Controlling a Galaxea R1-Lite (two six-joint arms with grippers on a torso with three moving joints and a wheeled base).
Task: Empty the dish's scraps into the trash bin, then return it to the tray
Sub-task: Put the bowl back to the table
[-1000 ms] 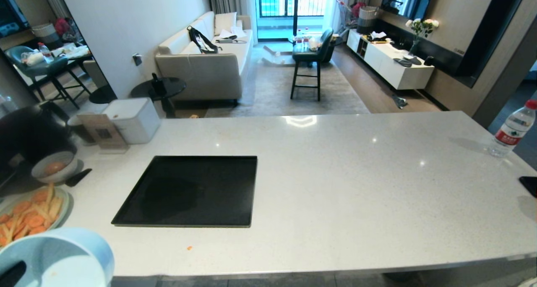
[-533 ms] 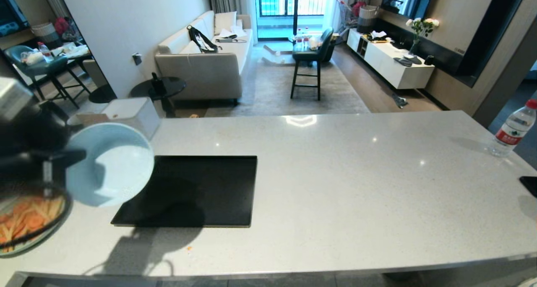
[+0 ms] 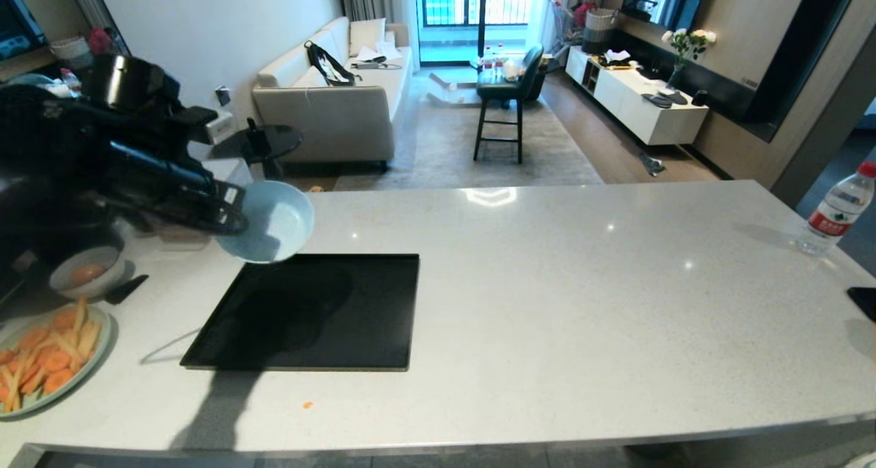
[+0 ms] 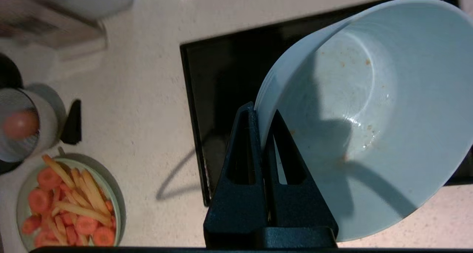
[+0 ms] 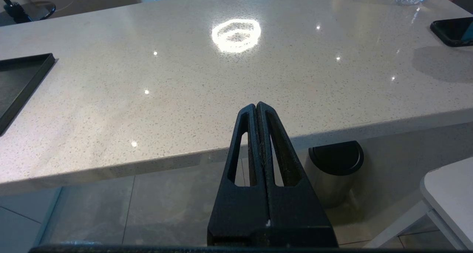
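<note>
One dish (image 3: 268, 222), pale blue, tilted, empty but for orange smears; left gripper (image 3: 229, 211) pinches its rim, holding it in the air over the tray's (image 3: 321, 317) far left corner. One black tray, bare, flat on the counter (image 3: 582, 304). One green plate (image 3: 41, 358) of carrot and fries at the counter's left edge. Right gripper (image 5: 257, 110) pressed together, idle above the counter's near edge.

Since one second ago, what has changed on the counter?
The left gripper, shut on the dish, carried it from the near left corner forward to the tray's far left corner. The tray, green plate and water bottle stayed put.
</note>
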